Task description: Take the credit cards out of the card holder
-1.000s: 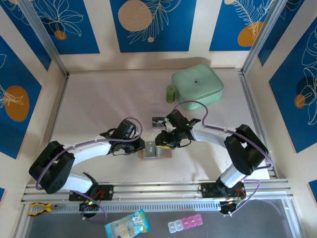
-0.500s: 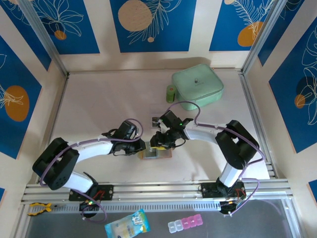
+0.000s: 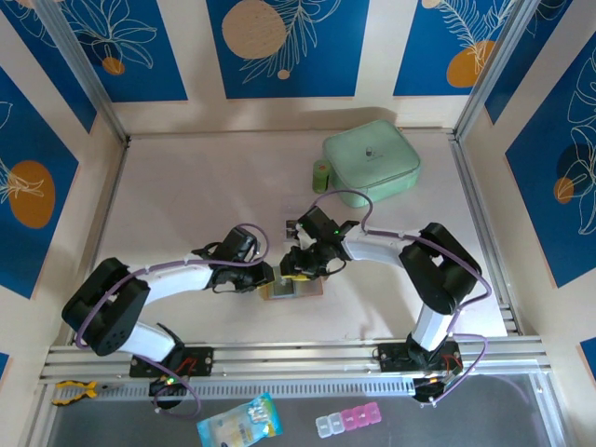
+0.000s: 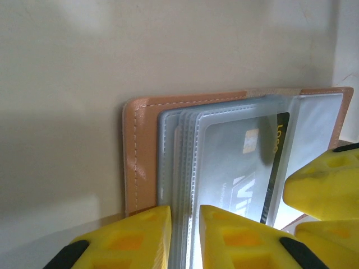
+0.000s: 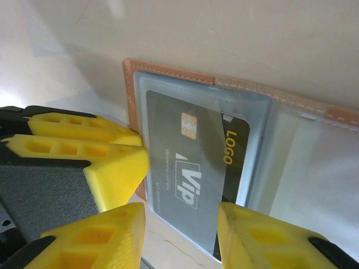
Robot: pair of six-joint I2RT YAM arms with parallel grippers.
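Left gripper [image 4: 180,238], slightly open, is pinning card holder [image 4: 137,157] sleeves to counter [image 3: 186,196] while right gripper [image 5: 180,235], part-open, is straddling grey card [image 5: 188,168], prob. for extraction.

light: bright, even | shadows: soft on surface [image 3: 186,205] | glare: clear card sleeves [image 4: 314,120] | blur: yellow tool fingers [image 5: 84,168] soft, wrist views

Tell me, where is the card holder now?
The card holder lies open on the table, near the front middle, between the left gripper and the right gripper.
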